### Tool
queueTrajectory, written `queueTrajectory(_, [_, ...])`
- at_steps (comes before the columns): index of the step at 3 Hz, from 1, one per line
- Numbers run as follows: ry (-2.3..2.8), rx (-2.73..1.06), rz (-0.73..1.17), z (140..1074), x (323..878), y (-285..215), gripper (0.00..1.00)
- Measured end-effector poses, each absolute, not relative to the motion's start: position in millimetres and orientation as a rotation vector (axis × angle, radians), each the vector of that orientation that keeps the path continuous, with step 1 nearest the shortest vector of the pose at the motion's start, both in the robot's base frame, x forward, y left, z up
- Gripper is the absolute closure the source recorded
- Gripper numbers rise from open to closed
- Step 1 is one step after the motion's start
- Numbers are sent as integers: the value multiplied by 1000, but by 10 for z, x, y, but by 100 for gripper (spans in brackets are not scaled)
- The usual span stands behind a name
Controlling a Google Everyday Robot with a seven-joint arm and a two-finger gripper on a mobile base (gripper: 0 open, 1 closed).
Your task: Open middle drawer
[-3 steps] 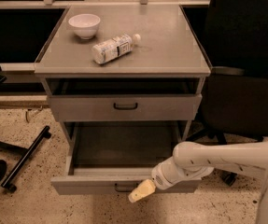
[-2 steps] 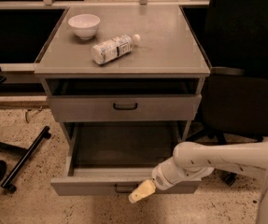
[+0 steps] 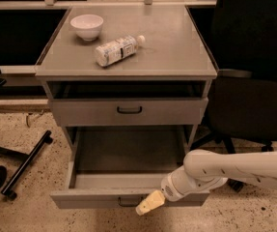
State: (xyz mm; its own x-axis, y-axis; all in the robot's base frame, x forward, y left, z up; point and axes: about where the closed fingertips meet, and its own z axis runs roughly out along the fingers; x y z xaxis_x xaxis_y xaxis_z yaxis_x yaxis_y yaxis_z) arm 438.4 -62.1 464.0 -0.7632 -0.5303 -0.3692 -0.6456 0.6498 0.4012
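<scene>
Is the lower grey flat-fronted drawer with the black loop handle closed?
No, the lower grey drawer is pulled far out, its deep box showing, and the gripper hangs at its front.

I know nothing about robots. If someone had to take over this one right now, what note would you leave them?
Gripper: low at the front of the middle drawer, just right of its handle. I cannot tell whether it is holding the handle.
Middle drawer: pulled far out of the cabinet.
Drawer above: sits much further in.
On top: a bowl and a bottle lying on its side.
Done: the drawer looks open.
Left: probably only to back the gripper away from the drawer front.
</scene>
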Motion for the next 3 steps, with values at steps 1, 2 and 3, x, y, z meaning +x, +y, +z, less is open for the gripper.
queueTrajectory(1, [2726, -880, 775, 4807, 3964, -814, 0])
queueTrajectory(2, [2758, -894, 734, 4893, 3665, -950, 0])
queueTrajectory(3, [2758, -895, 734, 4892, 3665, -948, 0])
